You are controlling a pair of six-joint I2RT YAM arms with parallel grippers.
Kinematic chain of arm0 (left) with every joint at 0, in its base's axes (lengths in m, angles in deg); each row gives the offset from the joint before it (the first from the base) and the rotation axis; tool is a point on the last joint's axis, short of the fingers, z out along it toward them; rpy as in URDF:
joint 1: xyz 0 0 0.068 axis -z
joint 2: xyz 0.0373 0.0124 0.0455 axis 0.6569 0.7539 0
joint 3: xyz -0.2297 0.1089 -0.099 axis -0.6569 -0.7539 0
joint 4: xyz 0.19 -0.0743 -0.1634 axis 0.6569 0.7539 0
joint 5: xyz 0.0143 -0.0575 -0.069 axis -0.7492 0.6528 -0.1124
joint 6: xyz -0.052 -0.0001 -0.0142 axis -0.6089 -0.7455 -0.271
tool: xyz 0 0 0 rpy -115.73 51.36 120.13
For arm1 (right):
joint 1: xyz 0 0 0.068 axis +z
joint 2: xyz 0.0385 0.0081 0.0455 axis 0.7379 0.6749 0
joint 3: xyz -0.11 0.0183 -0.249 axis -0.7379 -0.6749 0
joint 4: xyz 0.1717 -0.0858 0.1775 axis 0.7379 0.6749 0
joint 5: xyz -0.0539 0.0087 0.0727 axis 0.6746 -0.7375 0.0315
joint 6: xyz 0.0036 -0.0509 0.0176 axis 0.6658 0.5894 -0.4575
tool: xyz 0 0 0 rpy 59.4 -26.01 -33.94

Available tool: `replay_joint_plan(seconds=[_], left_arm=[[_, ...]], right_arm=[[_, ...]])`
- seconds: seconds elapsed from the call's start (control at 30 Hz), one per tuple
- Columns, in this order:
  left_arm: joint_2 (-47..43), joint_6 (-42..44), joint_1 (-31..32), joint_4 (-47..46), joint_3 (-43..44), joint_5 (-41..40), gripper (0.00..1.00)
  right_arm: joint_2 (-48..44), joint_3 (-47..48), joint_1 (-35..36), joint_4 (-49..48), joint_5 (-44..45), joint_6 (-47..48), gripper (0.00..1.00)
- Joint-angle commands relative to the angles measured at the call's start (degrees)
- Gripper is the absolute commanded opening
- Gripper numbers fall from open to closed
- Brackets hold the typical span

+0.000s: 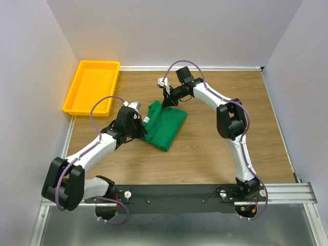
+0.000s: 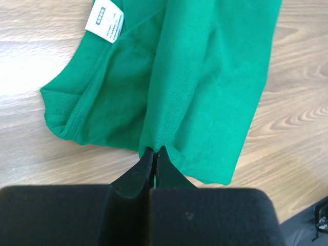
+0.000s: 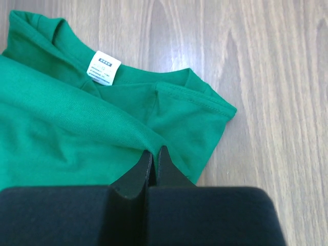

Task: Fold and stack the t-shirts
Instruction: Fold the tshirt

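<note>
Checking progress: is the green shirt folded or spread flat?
Partly folded: shirt lies doubled over itself, layers overlapping near the label.

I've got the t-shirt (image 1: 165,125) lying on the table (image 1: 215,154), about the middle, a touch left of centre. The tray (image 1: 92,87) sits at the far left corner, behind and left of the t-shirt, well apart from it. My left gripper (image 2: 155,149) is at the t-shirt's left edge, tips pinched onto the fabric. My right gripper (image 3: 155,149) is at its far edge, pinched likewise. The neck label (image 3: 104,67) lies between the two grippers.
</note>
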Motion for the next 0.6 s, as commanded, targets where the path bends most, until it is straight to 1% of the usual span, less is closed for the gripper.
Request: replay_joint_plan(seconds=[0.0, 0.23, 0.57], left_arm=[[0.3, -0.8, -1.1, -1.2, -1.2, -0.8, 0.00], [2.8, -0.6, -4.0, -2.7, 0.3, -2.9, 0.00], [2.0, 0.3, -5.9, -2.2, -0.2, -3.6, 0.00]], right_arm=[[2.1, 1.9, 0.6, -5.8, 3.3, -5.1, 0.00], [3.6, 2.8, 1.2, -9.2, 5.5, -9.7, 0.00], [4.7, 3.0, 1.3, -12.9, 7.2, -14.6, 0.01]])
